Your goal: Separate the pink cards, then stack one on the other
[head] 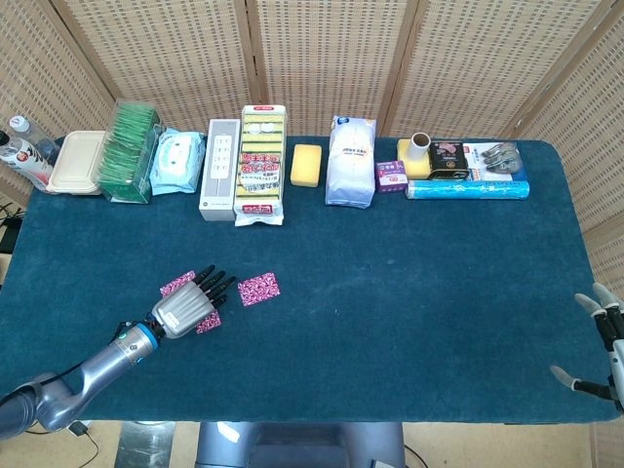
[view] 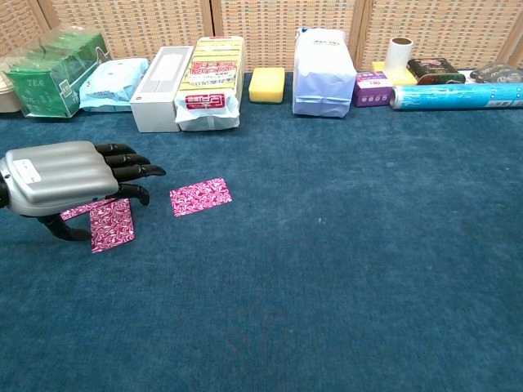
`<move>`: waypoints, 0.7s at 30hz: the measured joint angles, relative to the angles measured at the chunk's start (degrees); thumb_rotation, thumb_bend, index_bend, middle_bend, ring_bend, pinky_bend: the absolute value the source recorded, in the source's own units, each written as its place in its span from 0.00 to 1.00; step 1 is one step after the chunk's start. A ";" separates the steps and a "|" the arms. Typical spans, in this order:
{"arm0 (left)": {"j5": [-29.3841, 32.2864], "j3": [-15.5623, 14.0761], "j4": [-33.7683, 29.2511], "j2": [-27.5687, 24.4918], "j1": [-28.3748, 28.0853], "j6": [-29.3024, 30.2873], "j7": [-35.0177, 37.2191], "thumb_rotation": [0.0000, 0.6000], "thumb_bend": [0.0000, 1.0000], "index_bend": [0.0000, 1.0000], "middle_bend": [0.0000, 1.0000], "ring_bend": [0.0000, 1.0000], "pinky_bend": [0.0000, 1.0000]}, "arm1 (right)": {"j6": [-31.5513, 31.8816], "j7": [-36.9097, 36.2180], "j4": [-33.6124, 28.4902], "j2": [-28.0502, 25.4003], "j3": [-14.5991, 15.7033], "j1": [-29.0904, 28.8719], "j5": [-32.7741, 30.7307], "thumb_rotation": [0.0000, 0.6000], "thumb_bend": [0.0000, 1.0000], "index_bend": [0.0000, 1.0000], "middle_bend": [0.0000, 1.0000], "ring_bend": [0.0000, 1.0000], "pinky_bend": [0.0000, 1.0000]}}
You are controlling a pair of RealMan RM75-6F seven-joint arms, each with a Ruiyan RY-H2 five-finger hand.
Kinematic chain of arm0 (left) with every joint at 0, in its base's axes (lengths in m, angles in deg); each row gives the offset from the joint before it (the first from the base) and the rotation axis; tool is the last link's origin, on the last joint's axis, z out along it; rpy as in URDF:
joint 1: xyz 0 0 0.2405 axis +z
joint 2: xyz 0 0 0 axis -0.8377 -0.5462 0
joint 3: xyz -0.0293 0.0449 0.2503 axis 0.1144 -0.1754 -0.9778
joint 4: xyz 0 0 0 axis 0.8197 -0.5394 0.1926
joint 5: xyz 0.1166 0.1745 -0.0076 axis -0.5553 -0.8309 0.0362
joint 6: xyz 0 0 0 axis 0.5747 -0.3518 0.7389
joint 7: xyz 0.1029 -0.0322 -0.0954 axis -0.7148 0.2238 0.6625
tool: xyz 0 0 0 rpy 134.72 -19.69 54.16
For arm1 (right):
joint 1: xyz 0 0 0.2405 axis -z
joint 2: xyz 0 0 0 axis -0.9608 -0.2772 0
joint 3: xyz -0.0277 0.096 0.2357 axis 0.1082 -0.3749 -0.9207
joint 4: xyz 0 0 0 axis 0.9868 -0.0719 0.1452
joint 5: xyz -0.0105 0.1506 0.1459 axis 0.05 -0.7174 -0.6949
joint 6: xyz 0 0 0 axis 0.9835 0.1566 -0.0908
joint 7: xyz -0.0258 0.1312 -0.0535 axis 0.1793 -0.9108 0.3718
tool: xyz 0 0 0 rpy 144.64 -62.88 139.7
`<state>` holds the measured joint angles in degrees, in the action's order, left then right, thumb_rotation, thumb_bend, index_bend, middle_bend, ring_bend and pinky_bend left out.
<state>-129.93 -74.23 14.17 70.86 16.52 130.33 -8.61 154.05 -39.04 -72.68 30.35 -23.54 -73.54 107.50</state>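
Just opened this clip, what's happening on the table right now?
The left hand hovers with fingers spread over two pink cards at the table's left front: one card pokes out in front of it, the other is mostly hidden in the chest view. A third card lies apart to their right. Only the third card looks separated; none is stacked yet. The right hand sits open at the table's far right edge, holding nothing.
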 measured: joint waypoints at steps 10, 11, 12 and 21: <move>0.76 0.40 0.59 0.79 0.43 -1.09 -1.41 1.00 0.20 0.22 0.00 0.00 0.07 | 0.00 0.12 -0.04 0.10 0.02 0.02 0.00 1.00 0.00 0.10 0.00 0.00 0.00; 0.76 0.43 0.63 0.85 0.44 -1.13 -1.45 1.00 0.20 0.22 0.00 0.00 0.07 | -0.02 0.14 -0.01 0.13 0.02 0.03 0.00 1.00 0.00 0.10 0.00 0.00 0.00; 0.73 0.44 0.64 0.86 0.44 -1.15 -1.52 1.00 0.20 0.22 0.00 0.00 0.07 | -0.03 0.16 0.00 0.16 0.02 0.02 0.00 1.00 0.00 0.10 0.00 0.00 0.00; 1.09 0.77 0.40 1.03 0.86 -1.08 -0.55 1.00 0.20 0.37 0.00 0.00 0.07 | 0.05 -0.42 0.03 -0.06 0.00 0.09 -0.04 1.00 0.00 0.10 0.00 0.00 0.00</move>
<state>-128.84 -73.46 14.57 71.90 17.38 129.26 -9.16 154.10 -39.47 -72.65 30.29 -23.54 -73.45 107.46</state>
